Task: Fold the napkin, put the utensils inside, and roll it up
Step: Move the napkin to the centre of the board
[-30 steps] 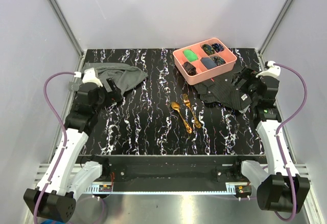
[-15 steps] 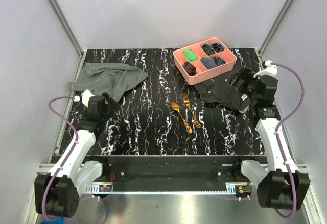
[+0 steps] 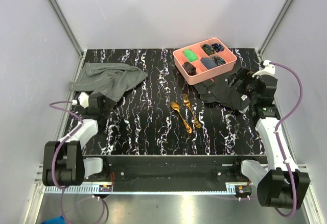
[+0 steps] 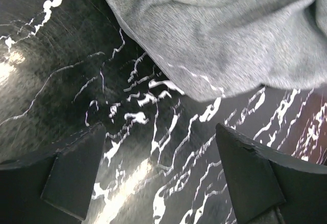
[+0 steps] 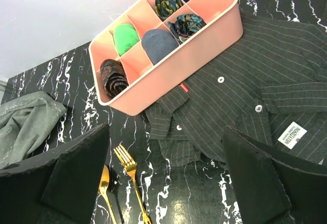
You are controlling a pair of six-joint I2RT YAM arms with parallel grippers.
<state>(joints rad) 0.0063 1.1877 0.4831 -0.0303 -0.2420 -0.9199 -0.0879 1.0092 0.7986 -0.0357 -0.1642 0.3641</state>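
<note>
The napkin (image 3: 110, 78) lay crumpled at the far left of the tabletop (image 3: 148, 132) — unfolded, with its near edge just ahead of the left end effector (image 4: 158, 168), whose fingers stood apart over bare marble, gripping nothing. The gold spoon (image 3: 182, 118) and fork (image 3: 191, 110) rested side by side near the middle, well apart from the napkin. The right end effector (image 5: 166, 173) was spread wide too and empty, hovering above a dark striped shirt (image 5: 276, 81) — the pink tray (image 5: 194, 45) sat on that shirt's far edge.
</note>
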